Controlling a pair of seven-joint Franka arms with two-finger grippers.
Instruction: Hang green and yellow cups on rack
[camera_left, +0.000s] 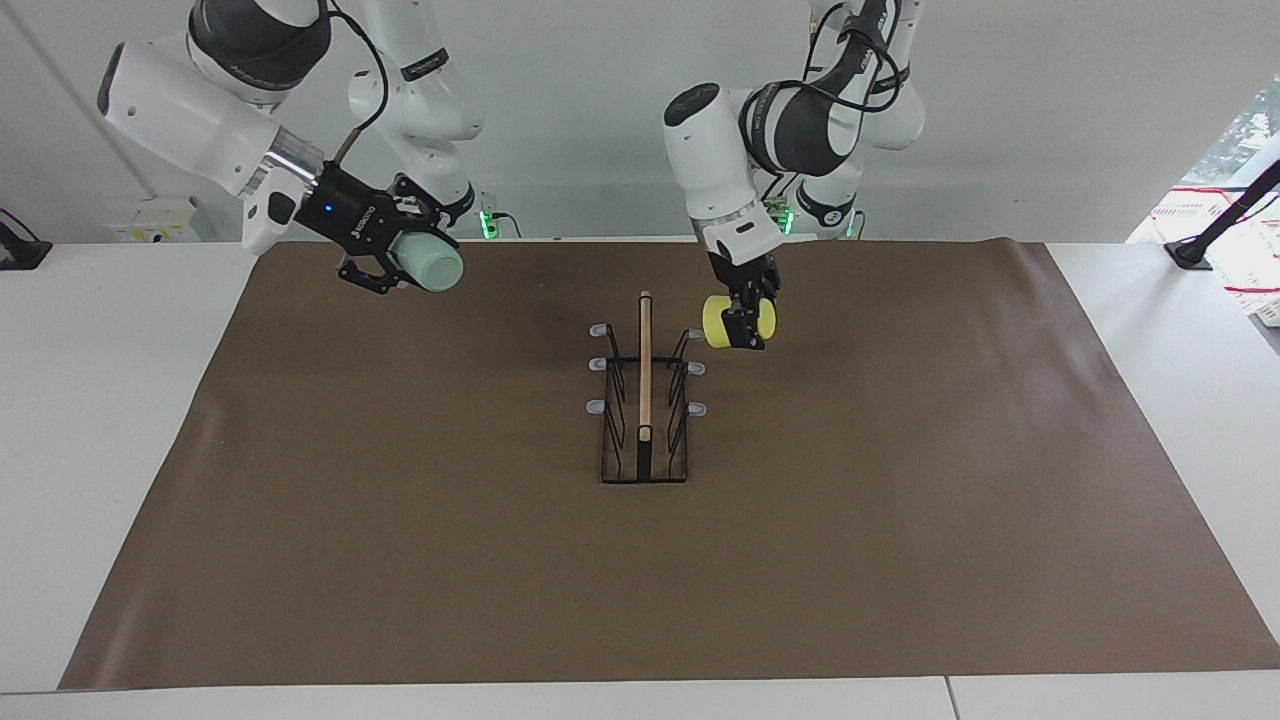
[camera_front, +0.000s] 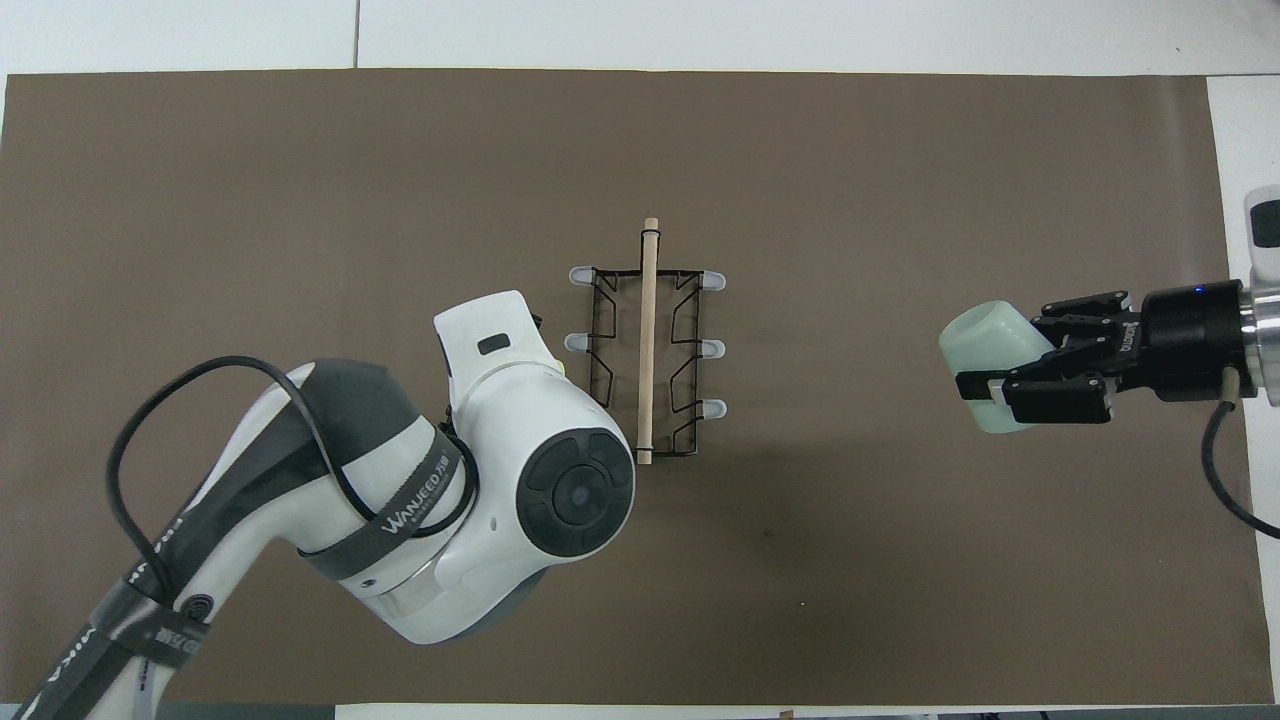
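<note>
The black wire rack (camera_left: 645, 400) with its wooden bar and grey-tipped prongs stands mid-mat, also seen from overhead as the rack (camera_front: 645, 350). My left gripper (camera_left: 745, 322) is shut on the yellow cup (camera_left: 722, 320), held on its side close beside the prong nearest the robots on the left arm's side; whether they touch I cannot tell. Overhead, the left arm's wrist hides that gripper and nearly all of the cup. My right gripper (camera_left: 400, 265) is shut on the green cup (camera_left: 432, 264), held sideways in the air over the mat's right-arm end; overhead the green cup (camera_front: 985, 345) shows in the right gripper (camera_front: 1010, 385).
A brown mat (camera_left: 900, 550) covers most of the white table (camera_left: 100, 400). The left arm's bulky wrist (camera_front: 540, 470) hangs over the mat just beside the rack.
</note>
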